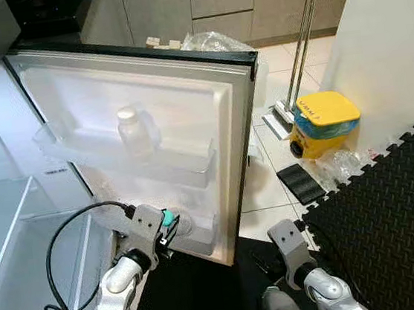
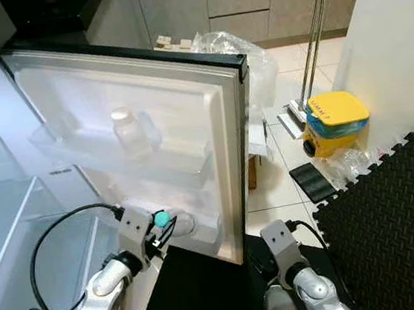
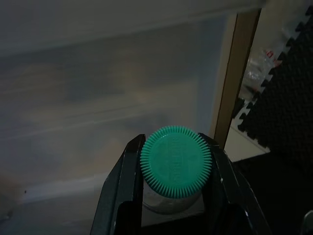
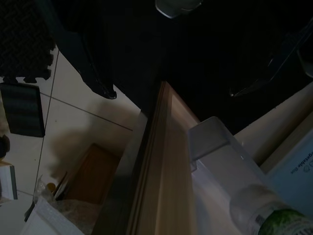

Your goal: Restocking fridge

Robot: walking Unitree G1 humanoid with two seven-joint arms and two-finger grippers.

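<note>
Left wrist view: left gripper (image 3: pixel 176 169) clamps one green-capped bottle (image 3: pixel 175 162); another bottle (image 1: pixel 132 132) shelved.

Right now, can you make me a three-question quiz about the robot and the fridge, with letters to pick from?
1. Where is the bottle with the white cap?
A. on the floor
B. on the upper shelf of the fridge door
C. on the black mat

2. What colour is the cap of the bottle in the left gripper?
A. green
B. red
C. yellow

3. What is the left gripper doing?
A. hanging open with nothing in it
B. pushing the door
C. shut on a bottle, down by the lower door shelf

Answers:
1 B, the bottle stands upright in the upper door shelf.
2 A, the left wrist view shows a ridged green cap between the black fingers.
3 C, the fingers sit on both sides of the bottle, near the bottom of the open door.
</note>
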